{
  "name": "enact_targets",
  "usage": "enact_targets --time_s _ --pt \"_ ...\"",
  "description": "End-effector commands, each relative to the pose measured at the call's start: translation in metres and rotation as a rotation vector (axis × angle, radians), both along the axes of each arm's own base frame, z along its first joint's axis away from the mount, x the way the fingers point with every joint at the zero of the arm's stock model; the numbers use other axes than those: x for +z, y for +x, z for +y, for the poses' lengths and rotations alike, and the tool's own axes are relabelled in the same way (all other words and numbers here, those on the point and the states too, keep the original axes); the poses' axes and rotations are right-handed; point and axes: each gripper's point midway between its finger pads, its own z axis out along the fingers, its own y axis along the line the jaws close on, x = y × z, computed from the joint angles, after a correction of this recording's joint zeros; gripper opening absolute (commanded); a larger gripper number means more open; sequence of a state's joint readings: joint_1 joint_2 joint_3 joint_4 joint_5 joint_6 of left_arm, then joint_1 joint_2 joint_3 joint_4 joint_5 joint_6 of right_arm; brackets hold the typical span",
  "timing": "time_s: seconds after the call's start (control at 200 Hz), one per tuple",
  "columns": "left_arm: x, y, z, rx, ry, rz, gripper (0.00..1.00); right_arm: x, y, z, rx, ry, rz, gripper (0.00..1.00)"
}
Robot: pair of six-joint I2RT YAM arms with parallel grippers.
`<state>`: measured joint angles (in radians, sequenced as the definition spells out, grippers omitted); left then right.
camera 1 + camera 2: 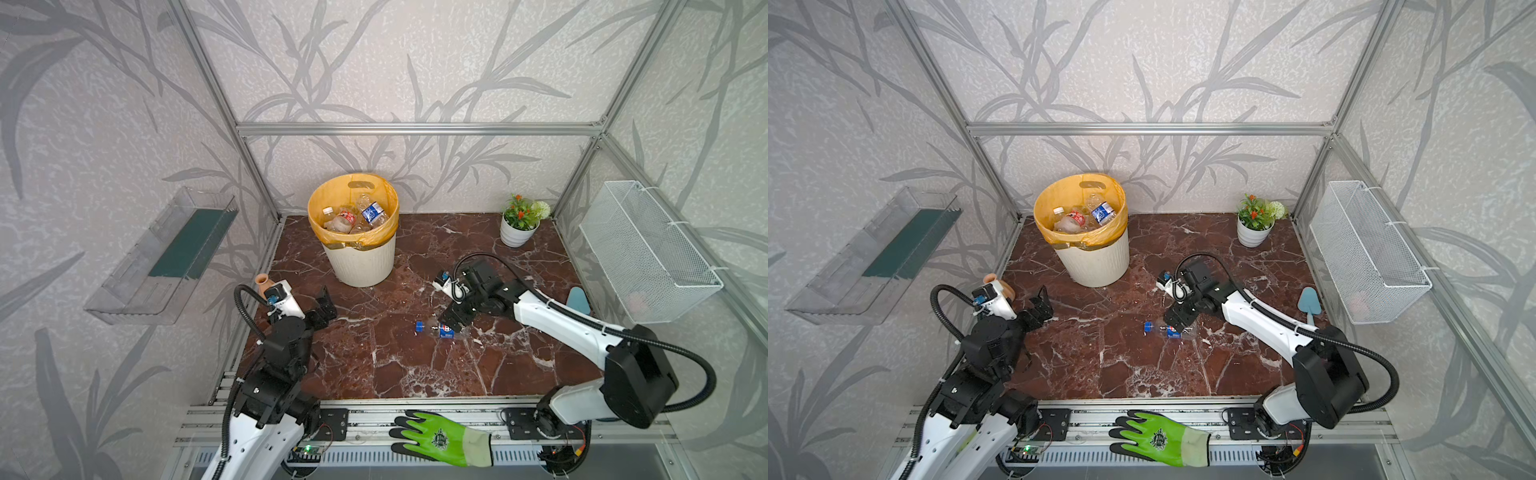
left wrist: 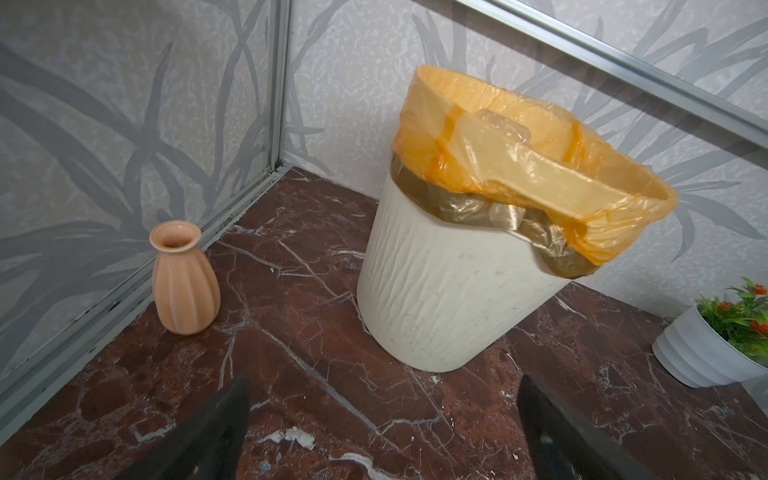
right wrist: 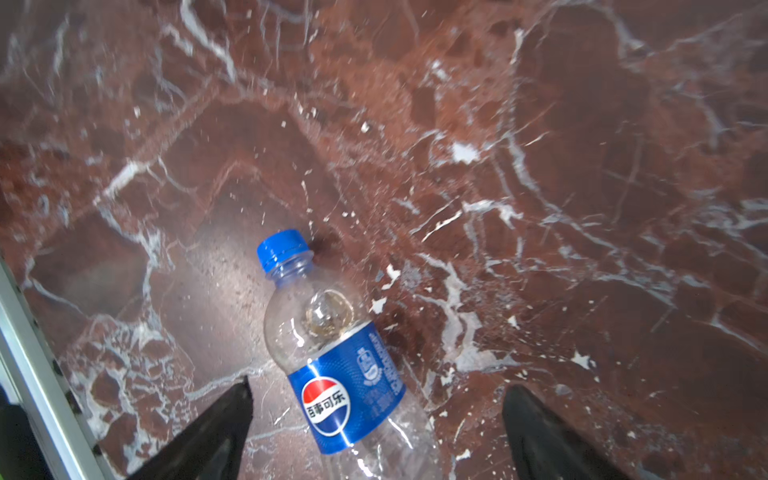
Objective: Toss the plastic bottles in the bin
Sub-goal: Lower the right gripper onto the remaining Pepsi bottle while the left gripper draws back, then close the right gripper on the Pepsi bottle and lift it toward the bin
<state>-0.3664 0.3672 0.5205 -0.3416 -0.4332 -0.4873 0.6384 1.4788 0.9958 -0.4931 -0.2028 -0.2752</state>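
In both top views I see one plastic bottle [image 1: 441,330] [image 1: 1170,331] lying on its side near the middle of the bench [image 1: 374,374] [image 1: 1100,365], a little toward 3 o'clock, with its top toward 9 o'clock. The right jaws are low over its base end. The bin [image 1: 361,266] [image 1: 1098,266] stands upright at 11 o'clock of the bench. It is cream and ribbed with an orange liner, and several clear bottles [image 1: 353,218] [image 1: 1079,218] lie inside it. The left jaws are at 9 o'clock.

In the left wrist view the left jaws are spread wide with nothing between them. The bin [image 2: 436,291] is ahead, and a terracotta vase [image 2: 185,286] stands apart from it.

In the right wrist view the plastic bottle [image 3: 345,374] is clear, with a blue cap [image 3: 282,249] and a blue label with a round red, white and blue logo. The right jaws are open, one finger on each side of the bottle, and neither touches it.
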Motion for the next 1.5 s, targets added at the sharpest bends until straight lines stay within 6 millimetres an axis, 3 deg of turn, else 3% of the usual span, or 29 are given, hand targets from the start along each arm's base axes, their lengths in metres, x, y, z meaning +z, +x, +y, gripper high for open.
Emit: enact_targets --time_s 0.0,0.545,0.77,0.955,1.11,1.315,1.494 --pt "-0.012 -0.005 0.012 0.082 -0.039 0.028 0.99 -0.010 -0.008 -0.007 0.076 -0.125 0.013 0.93" --pt "-0.035 -0.008 0.015 0.108 -0.060 0.081 0.99 -0.055 -0.011 0.012 0.223 -0.384 0.045 0.85" --pt "-0.039 -0.009 0.016 0.112 -0.061 0.093 0.99 -0.065 -0.011 0.017 0.243 -0.433 0.060 0.65" --pt "-0.040 -0.009 0.016 0.115 -0.061 0.097 0.99 -0.062 -0.010 0.023 0.234 -0.407 0.061 0.56" --pt "-0.045 -0.010 0.018 0.125 -0.061 0.108 0.99 -0.045 -0.002 0.031 0.201 -0.355 0.016 0.51" --pt "-0.053 -0.014 0.024 0.167 -0.067 0.133 0.99 -0.007 0.012 0.045 0.130 -0.236 -0.073 0.44" --pt "-0.064 -0.016 0.025 0.182 -0.081 0.159 0.99 0.068 0.029 0.059 0.044 0.007 -0.212 0.40"
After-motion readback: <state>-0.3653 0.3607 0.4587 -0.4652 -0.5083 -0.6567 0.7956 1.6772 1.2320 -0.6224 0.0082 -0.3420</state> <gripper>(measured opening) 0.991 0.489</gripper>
